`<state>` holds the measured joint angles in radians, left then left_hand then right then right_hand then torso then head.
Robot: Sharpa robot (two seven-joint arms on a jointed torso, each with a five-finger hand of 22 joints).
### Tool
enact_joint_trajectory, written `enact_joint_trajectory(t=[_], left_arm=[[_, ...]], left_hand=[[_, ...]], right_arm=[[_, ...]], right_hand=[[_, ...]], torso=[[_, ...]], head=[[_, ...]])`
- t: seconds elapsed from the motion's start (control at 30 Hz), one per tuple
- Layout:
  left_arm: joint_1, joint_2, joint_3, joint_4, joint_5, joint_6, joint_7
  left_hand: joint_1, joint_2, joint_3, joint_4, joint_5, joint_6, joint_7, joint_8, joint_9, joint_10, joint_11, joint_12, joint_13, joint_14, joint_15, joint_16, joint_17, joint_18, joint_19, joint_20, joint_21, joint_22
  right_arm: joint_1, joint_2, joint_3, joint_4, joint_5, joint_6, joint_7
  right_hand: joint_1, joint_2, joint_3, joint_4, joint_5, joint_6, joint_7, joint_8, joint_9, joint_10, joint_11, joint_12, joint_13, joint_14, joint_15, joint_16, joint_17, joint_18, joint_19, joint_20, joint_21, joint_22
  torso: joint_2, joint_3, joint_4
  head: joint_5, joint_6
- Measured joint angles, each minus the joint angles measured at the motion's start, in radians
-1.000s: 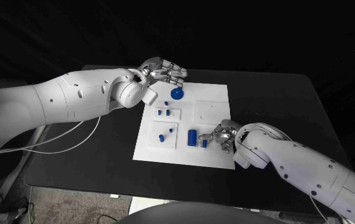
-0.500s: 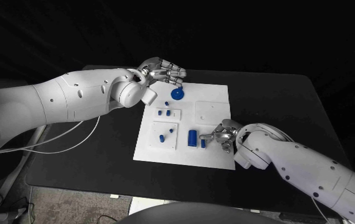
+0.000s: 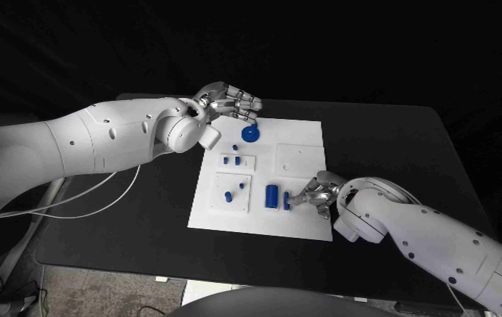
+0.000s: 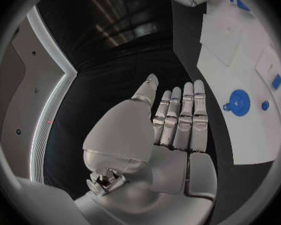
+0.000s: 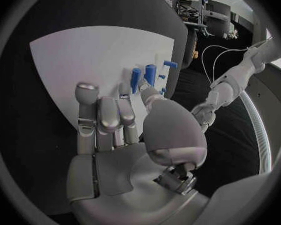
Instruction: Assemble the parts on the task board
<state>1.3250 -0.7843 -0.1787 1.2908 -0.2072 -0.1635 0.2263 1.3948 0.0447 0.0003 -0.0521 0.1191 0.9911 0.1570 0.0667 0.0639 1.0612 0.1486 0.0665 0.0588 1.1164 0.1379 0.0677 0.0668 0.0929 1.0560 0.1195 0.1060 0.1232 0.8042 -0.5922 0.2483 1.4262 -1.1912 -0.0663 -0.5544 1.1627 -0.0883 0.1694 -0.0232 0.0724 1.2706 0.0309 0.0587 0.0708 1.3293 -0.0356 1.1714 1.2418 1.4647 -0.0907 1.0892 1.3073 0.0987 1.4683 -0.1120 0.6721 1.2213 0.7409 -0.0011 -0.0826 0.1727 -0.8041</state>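
Left hand (image 3: 232, 101) above blue gear (image 3: 249, 133) (fingers straight, nothing held).

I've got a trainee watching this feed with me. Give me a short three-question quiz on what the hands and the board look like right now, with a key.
1. True or false: the left hand grips the blue gear.
2. Which hand is at the near edge of the task board, beside the tall blue cylinder? A) left B) right C) neither
3. Fill in: in the left wrist view the left hand's fingers lie straight and side by side, holding ____.

Key
1. False. The gear lies on the board, past the hand.
2. B. The right hand is there, its fingers beside the small blue part.
3. Nothing.
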Motion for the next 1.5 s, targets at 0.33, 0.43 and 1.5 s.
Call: enact_joint_trajectory(t=[0.33,0.43,1.5], left_arm=[[0.000,0.000,0.000,0.001,-0.001,0.001,-0.001],[0.000,0.000,0.000,0.001,-0.001,0.001,-0.001],[0.000,-0.002,0.000,-0.003,-0.002,0.002,-0.003]], left_hand=[[0.000,0.000,0.000,0.000,0.000,0.000,0.000,0.000,0.000,0.000,0.000,0.000,0.000,0.000,0.000,0.000,0.000,0.000,0.000,0.000,0.000,-0.001],[0.000,0.000,0.000,0.000,0.000,0.000,0.000,0.000,0.000,0.000,0.000,0.000,0.000,0.000,0.000,0.000,0.000,0.000,0.000,0.000,0.000,-0.001],[0.000,0.000,0.000,0.000,0.000,0.000,0.000,0.000,0.000,0.000,0.000,0.000,0.000,0.000,0.000,0.000,0.000,0.000,0.000,0.000,0.000,-0.001]], right_arm=[[-0.009,0.002,0.000,0.001,-0.010,0.023,0.005],[-0.011,0.004,0.000,-0.001,-0.012,0.025,0.005],[-0.021,-0.025,0.011,0.001,0.020,-0.008,0.047]], right_hand=[[0.000,0.000,0.000,0.000,-0.003,0.000,0.000,0.000,0.000,0.000,0.000,0.000,0.000,0.000,0.000,0.000,0.000,0.000,0.000,0.000,0.000,0.000],[0.000,0.000,0.000,0.000,-0.003,0.000,0.000,0.000,0.000,0.000,0.000,0.000,0.000,0.000,0.000,0.000,0.001,0.000,0.000,0.000,0.000,0.000],[-0.051,-0.007,-0.087,0.102,0.041,-0.011,0.011,0.005,0.001,-0.009,0.002,-0.007,-0.007,-0.001,0.001,-0.013,0.001,0.000,0.000,0.000,-0.014,-0.009]], torso=[[0.001,-0.0001,0.0004],[0.001,-0.0003,0.0012],[-0.001,-0.0008,-0.0018]], head=[[-0.007,0.002],[-0.007,0.001],[-0.007,0.020]])
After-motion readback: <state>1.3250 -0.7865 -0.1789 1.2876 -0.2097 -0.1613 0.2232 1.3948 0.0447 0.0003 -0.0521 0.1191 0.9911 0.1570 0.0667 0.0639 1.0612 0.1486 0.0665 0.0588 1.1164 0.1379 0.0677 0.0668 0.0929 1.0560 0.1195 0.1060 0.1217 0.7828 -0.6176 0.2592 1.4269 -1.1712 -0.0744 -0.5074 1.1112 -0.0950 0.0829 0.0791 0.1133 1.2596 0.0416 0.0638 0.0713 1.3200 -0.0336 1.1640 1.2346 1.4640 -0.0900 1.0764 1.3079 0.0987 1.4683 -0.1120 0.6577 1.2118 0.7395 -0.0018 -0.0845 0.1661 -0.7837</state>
